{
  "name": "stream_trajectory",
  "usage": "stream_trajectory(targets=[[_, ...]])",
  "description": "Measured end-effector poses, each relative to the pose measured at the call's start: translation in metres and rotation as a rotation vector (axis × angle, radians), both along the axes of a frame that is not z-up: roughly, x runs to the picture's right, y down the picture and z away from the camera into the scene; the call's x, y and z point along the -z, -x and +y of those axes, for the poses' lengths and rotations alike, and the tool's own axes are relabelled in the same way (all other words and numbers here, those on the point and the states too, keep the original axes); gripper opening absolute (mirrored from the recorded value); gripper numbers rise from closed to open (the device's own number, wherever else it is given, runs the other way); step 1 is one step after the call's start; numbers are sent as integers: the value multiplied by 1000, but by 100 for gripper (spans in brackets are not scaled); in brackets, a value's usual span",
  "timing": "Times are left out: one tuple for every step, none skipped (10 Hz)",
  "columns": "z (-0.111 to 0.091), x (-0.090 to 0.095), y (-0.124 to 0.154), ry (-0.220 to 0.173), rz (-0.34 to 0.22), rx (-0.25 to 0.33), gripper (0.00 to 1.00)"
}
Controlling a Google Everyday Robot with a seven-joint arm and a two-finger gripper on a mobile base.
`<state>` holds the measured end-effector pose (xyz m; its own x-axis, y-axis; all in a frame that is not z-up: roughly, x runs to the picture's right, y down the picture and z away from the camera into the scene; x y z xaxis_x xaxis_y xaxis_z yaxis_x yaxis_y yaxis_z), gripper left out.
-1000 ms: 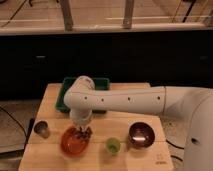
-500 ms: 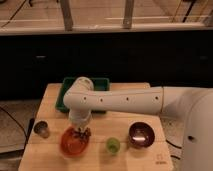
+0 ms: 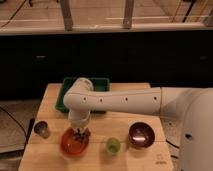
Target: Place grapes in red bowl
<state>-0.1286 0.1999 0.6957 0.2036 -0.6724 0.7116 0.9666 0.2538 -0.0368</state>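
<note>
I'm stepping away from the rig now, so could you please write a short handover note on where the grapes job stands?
Hand: shut on the grapes, hanging low over the red bowl at the front left of the table.
Other things: green cup and maroon bowl to the right of the red bowl, metal cup to its left, green tray behind the arm.
Done: grapes picked up and carried over the red bowl.
Left: open the hand so that the grapes drop in, then lift the arm away.
</note>
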Motion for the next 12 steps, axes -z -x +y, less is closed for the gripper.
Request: stream_trajectory(targets=[[1, -1, 1, 2, -4, 1, 0], [1, -1, 2, 3, -8, 3, 0], [2, -2, 2, 6, -13, 5, 0], [2, -2, 3, 7, -17, 5, 0], [3, -3, 3, 10, -20, 6, 0], [3, -3, 4, 11, -23, 7, 0], [4, -4, 5, 15, -30, 10, 0], [5, -4, 5, 17, -32, 11, 0], [5, -5, 6, 19, -37, 12, 0], [6, -5, 7, 22, -41, 13, 1], [6, -6, 7, 24, -45, 16, 2], [7, -6, 8, 27, -51, 18, 1]])
